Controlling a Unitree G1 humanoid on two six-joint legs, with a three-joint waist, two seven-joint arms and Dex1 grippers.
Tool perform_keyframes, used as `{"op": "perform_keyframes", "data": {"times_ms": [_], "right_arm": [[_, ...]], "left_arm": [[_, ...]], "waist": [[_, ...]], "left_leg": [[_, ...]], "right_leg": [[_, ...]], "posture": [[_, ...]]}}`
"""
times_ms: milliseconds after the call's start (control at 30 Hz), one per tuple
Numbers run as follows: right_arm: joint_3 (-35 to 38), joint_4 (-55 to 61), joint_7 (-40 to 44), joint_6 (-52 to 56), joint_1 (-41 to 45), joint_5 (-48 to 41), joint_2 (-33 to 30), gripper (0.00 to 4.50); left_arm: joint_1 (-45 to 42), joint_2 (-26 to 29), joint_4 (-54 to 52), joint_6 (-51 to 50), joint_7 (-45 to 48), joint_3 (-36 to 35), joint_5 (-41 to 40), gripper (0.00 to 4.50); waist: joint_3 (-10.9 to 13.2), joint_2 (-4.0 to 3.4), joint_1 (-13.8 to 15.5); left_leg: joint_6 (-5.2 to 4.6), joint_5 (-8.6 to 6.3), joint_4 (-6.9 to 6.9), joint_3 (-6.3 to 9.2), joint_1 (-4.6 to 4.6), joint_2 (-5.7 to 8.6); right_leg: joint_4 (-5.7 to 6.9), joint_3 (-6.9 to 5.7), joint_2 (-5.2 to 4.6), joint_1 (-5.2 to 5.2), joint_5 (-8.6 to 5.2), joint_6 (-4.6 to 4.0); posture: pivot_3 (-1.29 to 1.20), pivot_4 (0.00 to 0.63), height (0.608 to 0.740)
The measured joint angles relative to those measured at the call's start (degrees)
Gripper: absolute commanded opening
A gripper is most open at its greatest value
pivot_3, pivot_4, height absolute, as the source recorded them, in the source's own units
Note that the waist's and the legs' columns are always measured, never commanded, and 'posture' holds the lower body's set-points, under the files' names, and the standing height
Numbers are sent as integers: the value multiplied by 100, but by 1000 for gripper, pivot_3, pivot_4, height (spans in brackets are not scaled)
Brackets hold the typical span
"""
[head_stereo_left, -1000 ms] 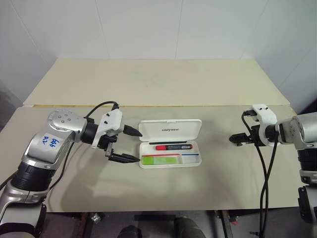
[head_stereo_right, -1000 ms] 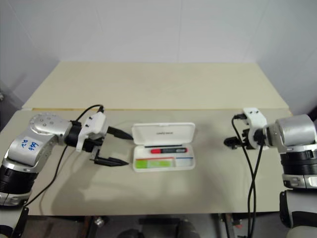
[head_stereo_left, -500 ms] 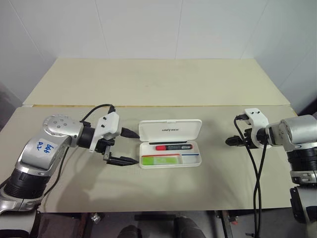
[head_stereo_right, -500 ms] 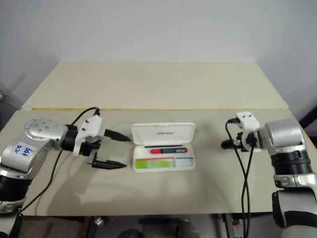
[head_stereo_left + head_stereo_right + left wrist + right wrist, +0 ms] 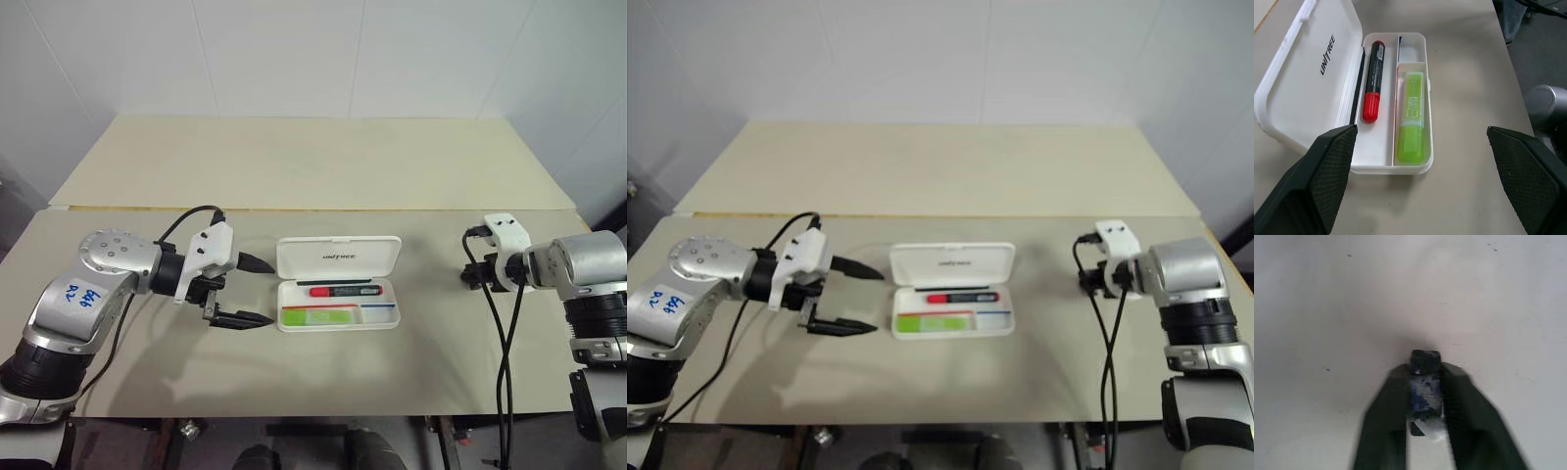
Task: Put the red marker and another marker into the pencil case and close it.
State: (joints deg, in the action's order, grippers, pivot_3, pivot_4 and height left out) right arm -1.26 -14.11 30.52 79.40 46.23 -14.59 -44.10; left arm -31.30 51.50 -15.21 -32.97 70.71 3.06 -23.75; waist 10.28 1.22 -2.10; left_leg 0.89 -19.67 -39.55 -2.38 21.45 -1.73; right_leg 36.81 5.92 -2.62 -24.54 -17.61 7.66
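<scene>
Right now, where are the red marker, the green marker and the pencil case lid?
red marker (image 5: 1373, 73), left wrist view, on its black barrel.
green marker (image 5: 1412, 117), left wrist view, mid-body.
pencil case lid (image 5: 338, 257), left eye view, near the logo.

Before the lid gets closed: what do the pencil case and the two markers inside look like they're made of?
The pencil case looks like hard white plastic, smooth and slightly glossy, with moulded dividers. The red marker seems plastic too: shiny black barrel, red cap. The lime-green marker looks like translucent plastic, with light passing through its cap end. Not certain from looks alone.
</scene>
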Motion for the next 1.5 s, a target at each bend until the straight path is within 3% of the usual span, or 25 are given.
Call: {"op": "perform_keyframes", "data": {"times_ms": [233,367,667,933,1100,1500], "right_arm": [[148,0,-45,-15,-44,-2,55,343],[145,-112,47,-611,-106,11,58,343],[-753,101,2040,-2953,-374,205,-948,343],[-973,571,3918,-4791,-301,242,-1138,343],[-977,1364,4704,-5001,-260,-77,-1029,343],[-1820,1651,4910,-5155,-213,152,-143,343]], "left_arm": [[-4,30,5,5,2,-5,-13,4500],[-25,31,22,55,7,-5,-14,4500],[-23,32,329,330,3,-80,-13,4500],[109,31,444,596,-77,-224,-7,4500],[287,30,445,618,-176,-242,-3,4500],[647,16,-54,407,-402,-237,-63,4500]], "waist": [[-1,1,-1],[0,0,-7],[4,-6,-43],[5,-8,-108],[5,-7,-105],[5,-7,-101]], "left_leg": [[0,0,0,0,0,0],[0,0,0,-5,0,1],[0,0,35,-8,1,-3],[0,0,37,-7,1,-7],[0,0,34,-3,0,-15],[3,2,32,0,-1,-14]], "right_leg": [[-1,0,1,0,0,0],[-10,2,1,0,10,2],[-33,-1,3,-3,10,2],[-29,-3,3,-3,10,2],[-19,-5,-3,-2,10,2],[-7,-8,-9,-3,9,1]], "posture": [[0,150,740],[0,150,740],[0,150,740],[0,150,740],[0,150,740],[0,150,740]]}}
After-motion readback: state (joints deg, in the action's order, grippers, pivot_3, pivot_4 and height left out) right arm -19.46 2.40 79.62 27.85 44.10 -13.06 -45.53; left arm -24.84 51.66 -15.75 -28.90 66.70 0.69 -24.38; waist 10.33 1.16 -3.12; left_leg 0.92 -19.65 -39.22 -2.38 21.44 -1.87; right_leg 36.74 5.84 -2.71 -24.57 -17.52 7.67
